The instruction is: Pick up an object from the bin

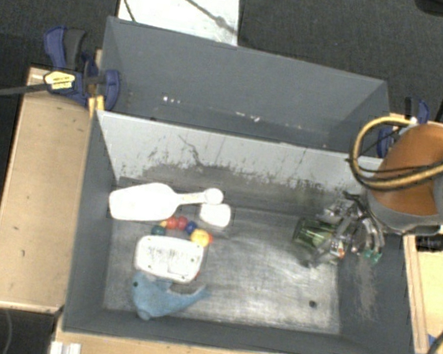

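My gripper is low at the right end of the bin, near the back wall. A small dark green object lies right against its left side, on the bin floor or just above it. Whether the gripper grips it is hidden by the metal parts around it.
At the left end lie a white scoop and a white spoon. In front of them are some coloured beads, a white rectangular case and a blue soft toy. The arm's orange cover hangs over the right rim.
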`<state>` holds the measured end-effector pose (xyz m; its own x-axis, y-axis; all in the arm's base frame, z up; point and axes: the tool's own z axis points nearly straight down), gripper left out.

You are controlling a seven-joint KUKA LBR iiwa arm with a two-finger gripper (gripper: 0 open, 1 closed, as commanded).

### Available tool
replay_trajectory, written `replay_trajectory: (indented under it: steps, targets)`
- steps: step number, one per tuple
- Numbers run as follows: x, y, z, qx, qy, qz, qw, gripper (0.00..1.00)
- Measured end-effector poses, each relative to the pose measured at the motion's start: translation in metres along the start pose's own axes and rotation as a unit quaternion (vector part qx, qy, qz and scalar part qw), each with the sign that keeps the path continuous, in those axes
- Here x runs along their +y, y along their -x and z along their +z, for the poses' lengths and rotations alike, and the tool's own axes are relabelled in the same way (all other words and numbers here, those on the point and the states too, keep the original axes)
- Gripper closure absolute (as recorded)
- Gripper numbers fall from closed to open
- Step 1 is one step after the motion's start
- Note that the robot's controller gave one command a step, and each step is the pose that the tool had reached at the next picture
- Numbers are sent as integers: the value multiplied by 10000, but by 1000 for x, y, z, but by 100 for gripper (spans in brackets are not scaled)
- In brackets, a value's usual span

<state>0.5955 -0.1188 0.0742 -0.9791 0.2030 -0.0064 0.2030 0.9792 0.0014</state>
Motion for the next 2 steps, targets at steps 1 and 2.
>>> replay_trajectory:
  steps: [1,2]
  targets:
    - [0,3,-86,-11,-4,-32,10000,100]
    - [0,-1,-17,51,-6,-35,10000,100]
